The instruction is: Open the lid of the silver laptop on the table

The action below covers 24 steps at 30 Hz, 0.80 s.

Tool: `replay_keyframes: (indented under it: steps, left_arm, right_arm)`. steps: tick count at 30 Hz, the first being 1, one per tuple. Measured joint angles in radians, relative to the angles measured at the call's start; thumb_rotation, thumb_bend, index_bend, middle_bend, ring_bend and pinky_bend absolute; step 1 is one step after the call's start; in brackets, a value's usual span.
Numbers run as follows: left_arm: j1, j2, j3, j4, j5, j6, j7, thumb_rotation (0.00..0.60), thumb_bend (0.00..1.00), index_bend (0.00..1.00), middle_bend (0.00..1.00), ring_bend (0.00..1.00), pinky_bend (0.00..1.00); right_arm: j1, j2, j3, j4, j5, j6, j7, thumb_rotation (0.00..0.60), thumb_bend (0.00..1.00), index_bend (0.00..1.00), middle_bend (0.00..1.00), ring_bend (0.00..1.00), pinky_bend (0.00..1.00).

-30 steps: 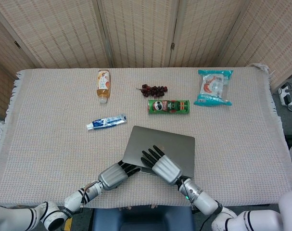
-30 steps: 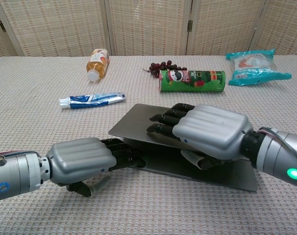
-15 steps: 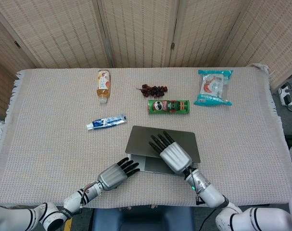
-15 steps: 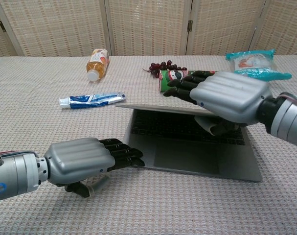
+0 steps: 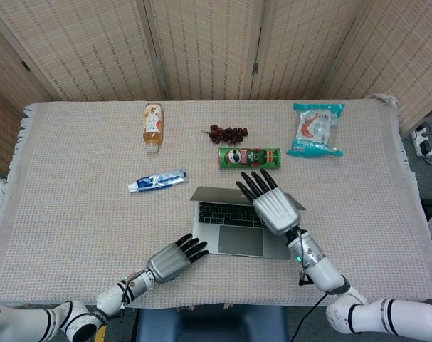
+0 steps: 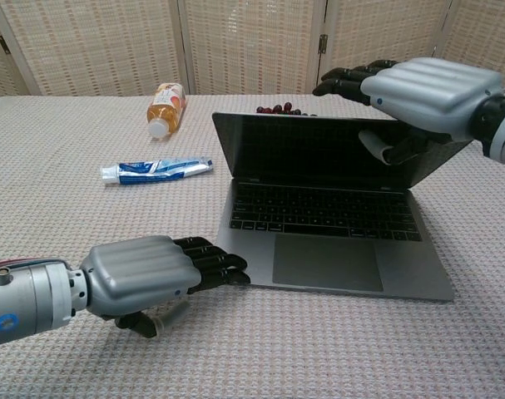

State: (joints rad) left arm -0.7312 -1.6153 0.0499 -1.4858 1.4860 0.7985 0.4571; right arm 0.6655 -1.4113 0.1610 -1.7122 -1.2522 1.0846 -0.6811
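The silver laptop [image 5: 230,226] [image 6: 327,262] lies near the table's front edge with its lid [image 6: 302,150] raised but short of upright, so the dark screen and the keyboard show. My right hand [image 5: 272,204] [image 6: 427,87] grips the lid's top right edge, fingers over the back and thumb on the screen side. Resting flat on the cloth, my left hand [image 5: 174,258] [image 6: 144,274] has its fingertips touching the base's front left corner and holds nothing.
Behind the laptop lie a green crisps can [image 5: 249,157], a bunch of dark grapes [image 5: 228,132], a juice bottle [image 5: 153,127] [image 6: 165,106] and a teal snack bag [image 5: 316,129]. A toothpaste tube [image 5: 157,181] [image 6: 156,169] lies to the left.
My right hand has swung the lid up from nearly flat to short of upright, moving away from me with it. The left hand has stayed at the base's front corner.
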Motion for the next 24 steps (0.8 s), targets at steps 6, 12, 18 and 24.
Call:
replay_keyframes:
  steps: [6, 12, 18, 24]
  left_arm:
    - [-0.002, 0.002, 0.004, -0.008, -0.008, 0.002, 0.011, 0.6, 0.78, 0.06, 0.03, 0.0, 0.0]
    - [-0.004, 0.001, 0.007, -0.01, -0.017, 0.001, 0.019, 0.6, 0.78, 0.06, 0.03, 0.0, 0.0]
    - [-0.006, 0.002, 0.009, -0.016, -0.025, 0.002, 0.028, 0.6, 0.78, 0.06, 0.03, 0.0, 0.0]
    - [-0.008, 0.003, 0.011, -0.022, -0.03, 0.004, 0.033, 0.6, 0.78, 0.06, 0.03, 0.0, 0.0]
  right_arm:
    - [0.018, 0.02, 0.037, 0.03, 0.045, -0.01, 0.025, 0.6, 0.7, 0.0, 0.0, 0.0, 0.0]
    - [0.048, 0.035, 0.071, 0.062, 0.115, -0.038, 0.028, 0.6, 0.69, 0.0, 0.0, 0.0, 0.0]
    - [0.084, 0.037, 0.101, 0.122, 0.192, -0.073, 0.035, 0.6, 0.7, 0.0, 0.0, 0.0, 0.0]
    - [0.125, 0.03, 0.123, 0.188, 0.261, -0.107, 0.044, 0.6, 0.7, 0.0, 0.0, 0.0, 0.0]
